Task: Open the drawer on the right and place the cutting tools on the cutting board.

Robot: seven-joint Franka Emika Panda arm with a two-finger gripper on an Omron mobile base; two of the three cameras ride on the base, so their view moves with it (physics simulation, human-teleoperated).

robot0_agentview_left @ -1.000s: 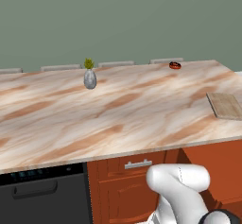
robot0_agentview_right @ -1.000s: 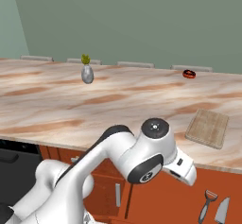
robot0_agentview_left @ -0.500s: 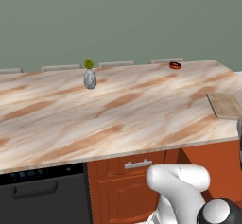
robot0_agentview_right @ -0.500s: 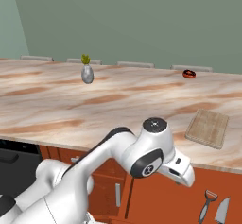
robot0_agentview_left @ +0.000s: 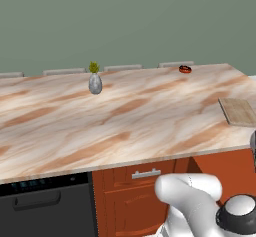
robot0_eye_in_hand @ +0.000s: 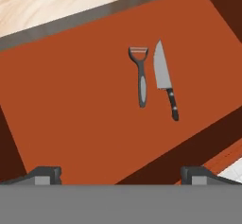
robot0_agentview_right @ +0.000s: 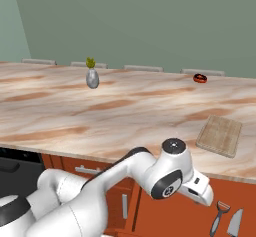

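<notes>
The drawer (robot0_eye_in_hand: 71, 100) stands pulled open below me, its reddish-brown floor facing the hand view. On that floor lie two cutting tools side by side: a grey peeler (robot0_eye_in_hand: 141, 79) and a black-handled knife (robot0_eye_in_hand: 164, 79). They also lie at the lower right of the right base view, peeler (robot0_agentview_right: 220, 216) and knife (robot0_agentview_right: 235, 223). My gripper (robot0_eye_in_hand: 121, 176) hovers above the drawer, open, with nothing between its fingertips (robot0_eye_in_hand: 45, 173). The light tan cutting board (robot0_agentview_right: 220, 135) (robot0_agentview_left: 237, 111) rests on the counter's right end.
The marbled countertop (robot0_agentview_left: 125, 121) carries a small grey vase with a plant (robot0_agentview_left: 95, 81) and a small red object (robot0_agentview_left: 185, 69) at the back. Below it are a black dishwasher front (robot0_agentview_left: 45, 211) and a shut drawer with a silver handle (robot0_agentview_left: 146, 173).
My arm has shifted a little to the right and down over the open drawer. The jaws have stayed open, and the peeler and knife have not moved.
</notes>
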